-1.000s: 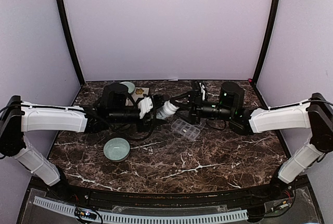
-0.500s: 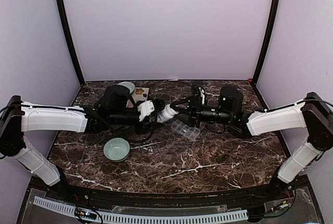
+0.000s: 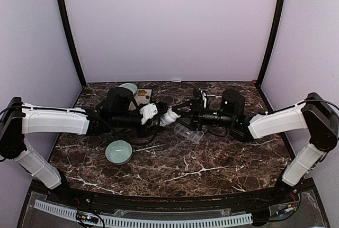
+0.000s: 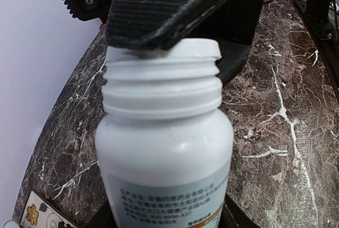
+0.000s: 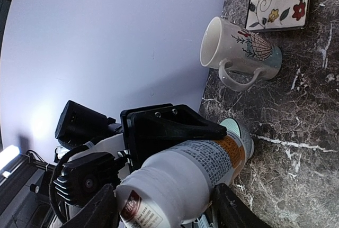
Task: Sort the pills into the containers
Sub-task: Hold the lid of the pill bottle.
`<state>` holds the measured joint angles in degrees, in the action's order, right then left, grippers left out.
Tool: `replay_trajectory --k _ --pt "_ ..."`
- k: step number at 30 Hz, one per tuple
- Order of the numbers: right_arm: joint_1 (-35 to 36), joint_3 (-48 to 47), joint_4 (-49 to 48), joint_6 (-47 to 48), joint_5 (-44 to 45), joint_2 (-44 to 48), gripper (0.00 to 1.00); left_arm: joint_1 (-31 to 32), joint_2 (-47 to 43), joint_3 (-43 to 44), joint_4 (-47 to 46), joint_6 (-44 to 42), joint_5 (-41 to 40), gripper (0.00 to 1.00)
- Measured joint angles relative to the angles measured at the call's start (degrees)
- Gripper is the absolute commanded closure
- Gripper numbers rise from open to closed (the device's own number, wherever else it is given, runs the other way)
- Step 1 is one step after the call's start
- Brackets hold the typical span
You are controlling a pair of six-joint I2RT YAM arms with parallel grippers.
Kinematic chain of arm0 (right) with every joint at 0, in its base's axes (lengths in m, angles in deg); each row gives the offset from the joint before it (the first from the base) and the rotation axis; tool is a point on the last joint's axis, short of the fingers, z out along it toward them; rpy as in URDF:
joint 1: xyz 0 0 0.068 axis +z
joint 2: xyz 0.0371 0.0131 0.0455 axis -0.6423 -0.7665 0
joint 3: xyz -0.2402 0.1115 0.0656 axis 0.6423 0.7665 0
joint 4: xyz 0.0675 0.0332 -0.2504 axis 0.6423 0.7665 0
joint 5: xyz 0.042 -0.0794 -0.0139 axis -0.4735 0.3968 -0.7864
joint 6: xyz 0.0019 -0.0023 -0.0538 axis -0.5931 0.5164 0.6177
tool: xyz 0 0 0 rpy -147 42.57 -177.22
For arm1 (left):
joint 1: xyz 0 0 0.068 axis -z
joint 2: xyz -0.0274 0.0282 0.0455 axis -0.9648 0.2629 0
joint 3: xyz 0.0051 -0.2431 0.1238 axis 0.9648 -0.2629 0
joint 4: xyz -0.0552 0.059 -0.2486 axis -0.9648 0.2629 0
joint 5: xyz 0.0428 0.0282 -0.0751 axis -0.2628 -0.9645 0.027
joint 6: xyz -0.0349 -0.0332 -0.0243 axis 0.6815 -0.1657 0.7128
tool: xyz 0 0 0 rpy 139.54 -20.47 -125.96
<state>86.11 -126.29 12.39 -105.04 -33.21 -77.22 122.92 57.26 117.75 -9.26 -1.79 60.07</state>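
My left gripper (image 3: 158, 115) is shut on the body of a white pill bottle (image 3: 169, 116), held level above the table with its neck toward the right arm. The threaded neck (image 4: 161, 74) is bare and a printed seal covers the mouth (image 5: 140, 212). My right gripper (image 5: 167, 209) is open, one black finger (image 4: 164, 11) lying over the rim and the other (image 5: 235, 207) on the far side of the bottle (image 5: 196, 172). The clear container (image 3: 189, 131) lies on the marble just below the right gripper (image 3: 183, 112). What looks like a small pill shows in it.
A pale green bowl (image 3: 118, 152) sits in front of the left arm and another (image 3: 130, 88) at the back. A white mug (image 5: 238, 53) stands upright near a flowered coaster (image 5: 278, 0). The back wall is close behind.
The right gripper has moved down slightly, with its fingers at the bottle's mouth. The left arm and the bottle have barely moved.
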Motion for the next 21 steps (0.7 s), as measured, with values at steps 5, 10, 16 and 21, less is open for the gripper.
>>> replay_trajectory --k 5,10,16,21 --pt "0.5 -0.6 2.5 2.3 0.1 1.5 0.32 0.1 0.1 0.7 -0.2 0.0 1.0 0.83" --pt "0.6 -1.1 5.7 4.3 0.5 3.8 0.32 0.2 0.1 1.0 -1.7 0.0 1.8 0.83" --pt "0.6 -1.1 7.0 5.5 0.6 4.9 0.31 0.3 0.1 1.0 -2.3 0.2 2.1 0.83" --pt "1.1 -2.1 14.7 11.6 1.7 8.7 0.3 0.9 0.1 1.0 -4.0 0.2 2.5 0.84"
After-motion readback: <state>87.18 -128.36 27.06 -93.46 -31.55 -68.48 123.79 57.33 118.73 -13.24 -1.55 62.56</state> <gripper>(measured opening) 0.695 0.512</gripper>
